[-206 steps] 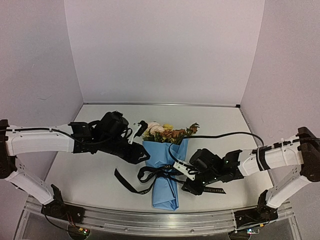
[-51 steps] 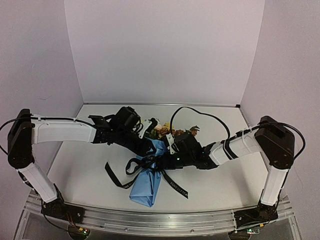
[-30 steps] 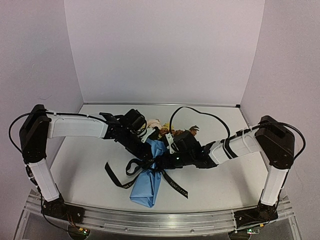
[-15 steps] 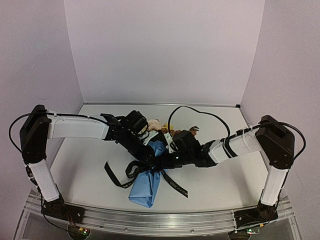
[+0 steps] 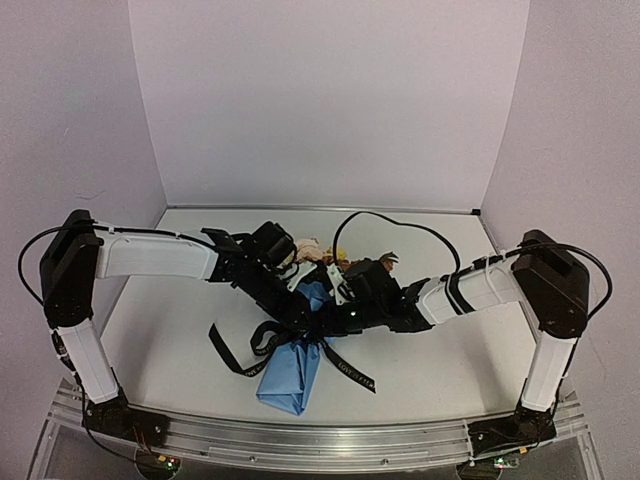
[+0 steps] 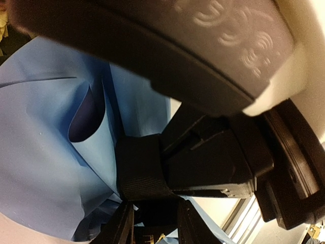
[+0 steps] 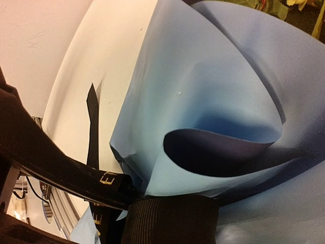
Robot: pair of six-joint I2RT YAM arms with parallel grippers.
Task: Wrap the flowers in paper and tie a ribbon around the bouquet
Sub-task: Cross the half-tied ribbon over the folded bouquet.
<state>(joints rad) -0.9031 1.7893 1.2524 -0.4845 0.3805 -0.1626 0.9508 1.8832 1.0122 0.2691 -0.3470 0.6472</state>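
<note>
both left claw (image 5: pixel 303 316) and right claw (image 5: pixel 332 318) at ribbon (image 5: pixel 236 361) on bouquet (image 5: pixel 290 376)

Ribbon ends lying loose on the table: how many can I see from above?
2. One ribbon end trails left of the paper, the other right of it; others may be hidden under it.

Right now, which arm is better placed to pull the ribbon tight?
Neither. The right gripper is shut on the ribbon beside the paper; the left gripper is shut on it too.
</note>
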